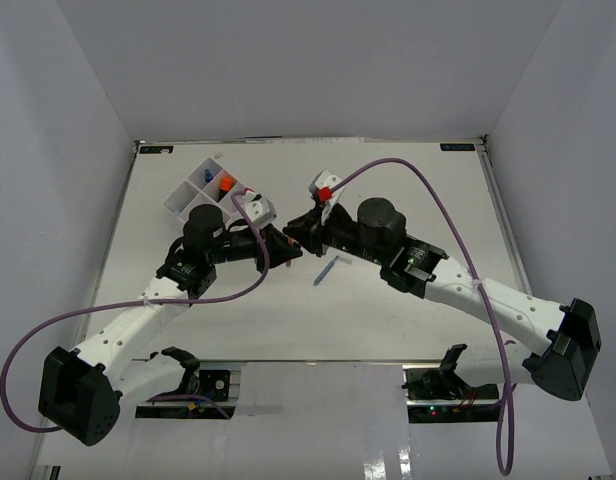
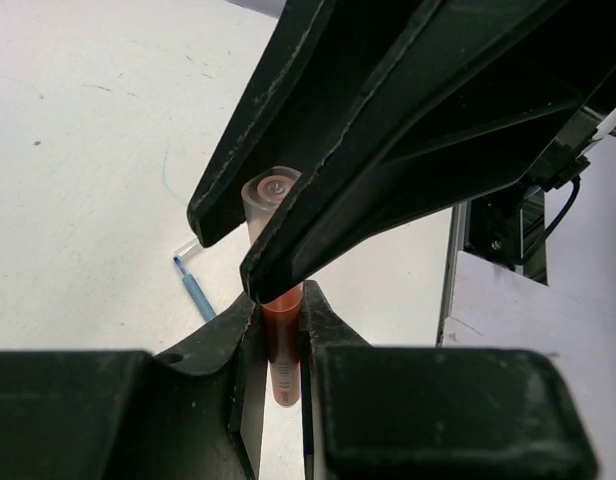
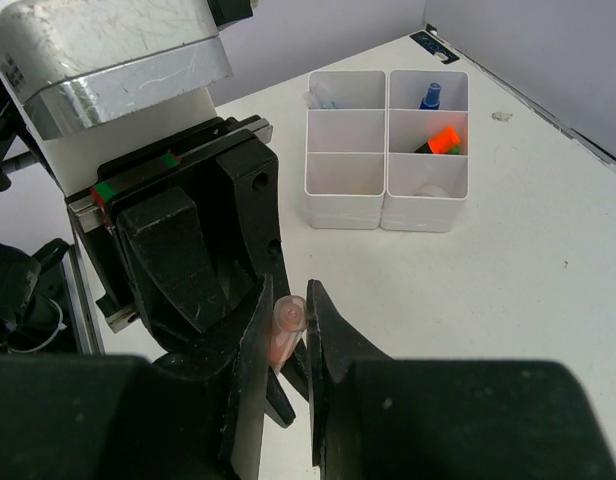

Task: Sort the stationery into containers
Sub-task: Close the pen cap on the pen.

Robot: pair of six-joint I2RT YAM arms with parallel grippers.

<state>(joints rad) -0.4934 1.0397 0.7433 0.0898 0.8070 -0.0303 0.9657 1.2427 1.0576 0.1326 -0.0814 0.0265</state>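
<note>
A pink pen (image 2: 281,340) is held between both grippers above the middle of the table. My left gripper (image 2: 281,310) is shut on its lower part. My right gripper (image 3: 288,310) is shut on its capped end (image 3: 285,325). In the top view the two grippers meet tip to tip, left (image 1: 286,246) and right (image 1: 301,236). A thin blue pen (image 1: 326,270) lies on the table just right of them; it also shows in the left wrist view (image 2: 195,290). The white divided tray (image 1: 178,205) stands at the back left.
The tray (image 3: 383,205) holds an orange highlighter (image 3: 446,138) and a blue-capped bottle (image 3: 430,95) in its right-hand compartments. The left gripper's body (image 3: 188,270) fills the left of the right wrist view. The table's near edge (image 2: 450,270) shows in the left wrist view.
</note>
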